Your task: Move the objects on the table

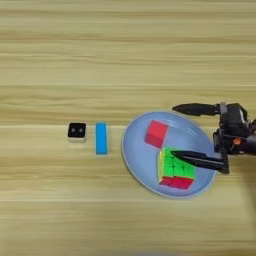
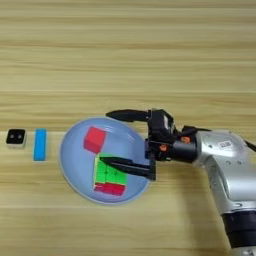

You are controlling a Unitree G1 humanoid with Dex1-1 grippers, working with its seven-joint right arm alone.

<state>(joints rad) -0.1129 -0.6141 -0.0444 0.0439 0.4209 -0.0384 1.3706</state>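
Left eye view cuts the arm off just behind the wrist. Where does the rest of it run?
Observer: From the end effector the silver forearm runs right, then bends down to the bottom right corner, beside the blue plate, not over it.
Operator: Anything mounted on it?
Observer: A small white label sits on top, close to the wrist.
Operator: And further right of the arm?
Observer: What looks like a thin dark cable leaves the forearm toward the right edge.
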